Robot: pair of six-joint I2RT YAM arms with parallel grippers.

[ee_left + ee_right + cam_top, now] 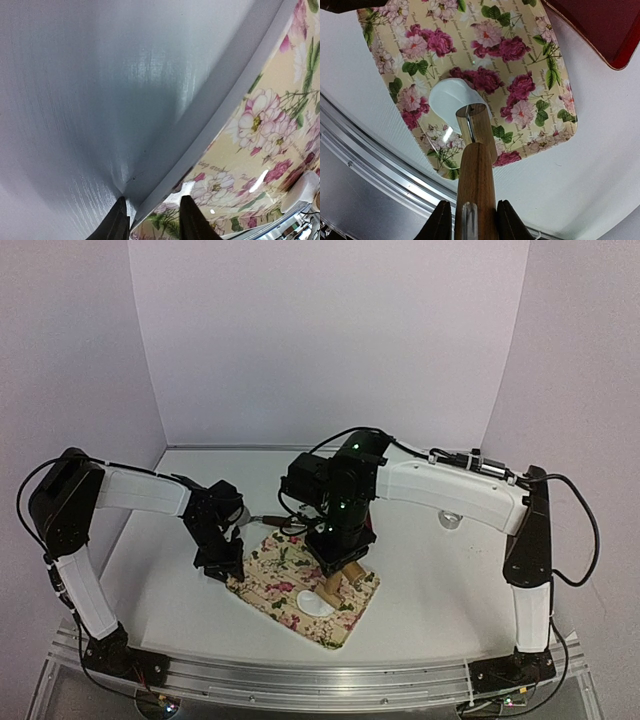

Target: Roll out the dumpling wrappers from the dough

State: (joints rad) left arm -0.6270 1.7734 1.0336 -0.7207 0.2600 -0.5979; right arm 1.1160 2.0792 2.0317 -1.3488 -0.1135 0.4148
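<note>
Script [212,166] on mat [260,140] unreadable (blurred); right tool [472,216] clamps rolling pin [477,180] at wrapper [447,97], left tool [152,220] apart.

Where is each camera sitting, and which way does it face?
Top external: above and behind the robot, looking down on the table; both arms show.
Left wrist: on the left arm, facing the floral mat; left hand fingertips show.
Right wrist: on the right arm, looking down at the dough disc; right hand holds the rolling pin.
Shared: all three see the floral mat.
</note>
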